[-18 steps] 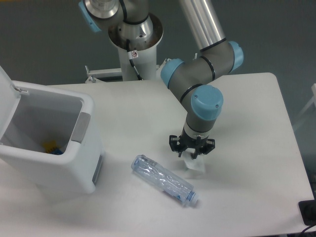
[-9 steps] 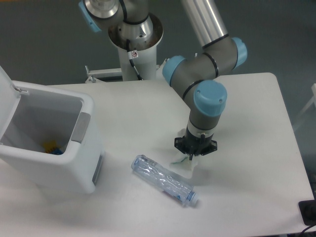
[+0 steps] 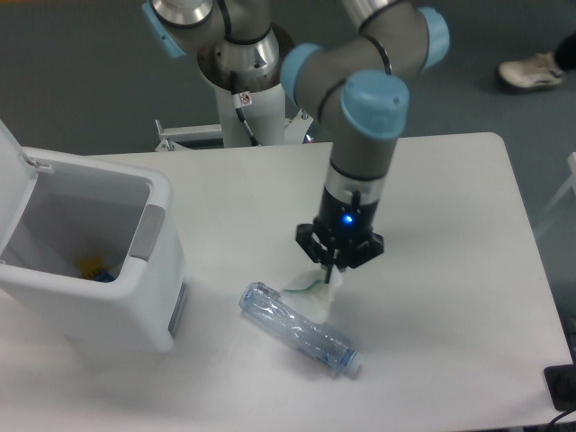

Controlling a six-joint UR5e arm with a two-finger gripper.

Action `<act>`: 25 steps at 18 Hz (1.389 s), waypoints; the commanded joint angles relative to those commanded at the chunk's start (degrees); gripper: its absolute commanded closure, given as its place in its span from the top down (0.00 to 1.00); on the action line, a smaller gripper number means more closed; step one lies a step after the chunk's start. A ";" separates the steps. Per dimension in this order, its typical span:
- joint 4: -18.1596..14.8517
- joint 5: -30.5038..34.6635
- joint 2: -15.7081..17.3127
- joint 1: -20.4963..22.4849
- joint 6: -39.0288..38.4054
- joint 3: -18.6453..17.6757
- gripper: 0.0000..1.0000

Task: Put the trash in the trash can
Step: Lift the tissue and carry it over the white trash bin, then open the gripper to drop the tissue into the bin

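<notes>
Fingers of the gripper [image 3: 331, 270] were pinched on the paper scrap [image 3: 310, 292], which hung just above the crushed bottle [image 3: 299, 329] lying on the table [image 3: 450, 270]. Neither piece was binned yet. The trash can [image 3: 108, 288] stood open at left, with small yellow and blue bits [image 3: 94, 268] inside.

No readable text from my feed. Only candidate is a small white sticker [image 3: 242, 101] with a red mark on the arm's base column [image 3: 247, 99], too small for me to make out. I see nothing printed on the bin [image 3: 108, 270], and the bottle [image 3: 297, 329] carries no label I can read. The blue light on the gripper [image 3: 335, 267] wrist is just a light, no digits or symbol.
</notes>
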 joint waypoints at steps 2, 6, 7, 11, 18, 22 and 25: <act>0.09 -7.11 1.49 0.09 -0.89 0.27 0.00; 0.00 -17.31 5.35 0.00 -1.15 1.84 0.00; 0.00 -19.42 6.49 -0.17 -1.85 1.85 0.00; -0.09 -23.05 9.23 -2.45 -6.50 2.55 0.00; -0.09 -22.43 10.28 -10.80 -10.03 1.85 0.00; 0.18 -22.43 9.32 -13.88 -9.15 1.58 0.30; 0.26 -22.34 8.27 -13.98 -9.32 1.06 0.90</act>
